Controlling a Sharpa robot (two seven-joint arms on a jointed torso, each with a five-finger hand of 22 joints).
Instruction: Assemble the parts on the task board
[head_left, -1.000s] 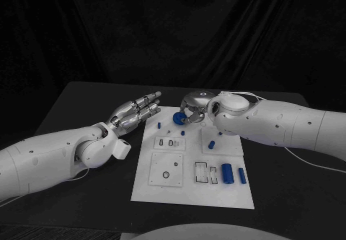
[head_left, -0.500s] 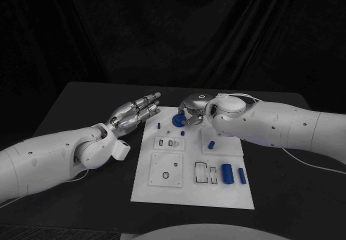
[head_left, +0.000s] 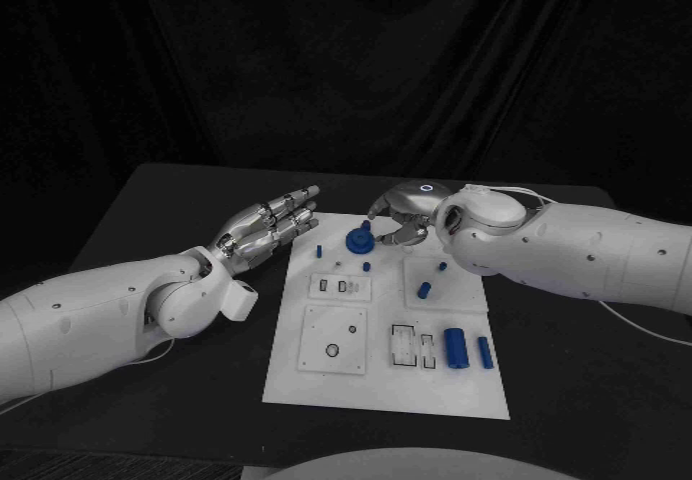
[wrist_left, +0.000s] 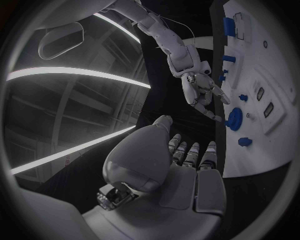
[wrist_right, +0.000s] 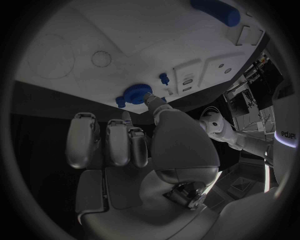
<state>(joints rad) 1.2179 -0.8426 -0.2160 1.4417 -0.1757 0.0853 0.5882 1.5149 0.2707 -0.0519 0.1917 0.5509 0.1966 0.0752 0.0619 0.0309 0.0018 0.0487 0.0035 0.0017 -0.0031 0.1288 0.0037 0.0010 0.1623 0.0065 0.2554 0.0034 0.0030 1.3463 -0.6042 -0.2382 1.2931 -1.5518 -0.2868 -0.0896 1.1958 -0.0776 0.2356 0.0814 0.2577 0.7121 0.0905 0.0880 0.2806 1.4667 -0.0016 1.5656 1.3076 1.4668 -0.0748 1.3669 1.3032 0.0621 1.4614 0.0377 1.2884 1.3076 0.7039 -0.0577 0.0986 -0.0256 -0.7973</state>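
Your right hand (head_left: 400, 222) touched the blue disc (head_left: 359, 240) at the task board (head_left: 378, 385) far edge, holding nothing; left hand (head_left: 268, 226) flat, fingers apart. Loose cylinders (head_left: 454, 347) suggested assembly was mostly undone.

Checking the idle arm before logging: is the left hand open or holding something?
Open. The left hand hangs beside the task board with fingers extended and nothing in them.

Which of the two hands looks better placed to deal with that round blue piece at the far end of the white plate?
The right hand: its fingers reach the round blue piece. The left hand hovers open beside the task board.
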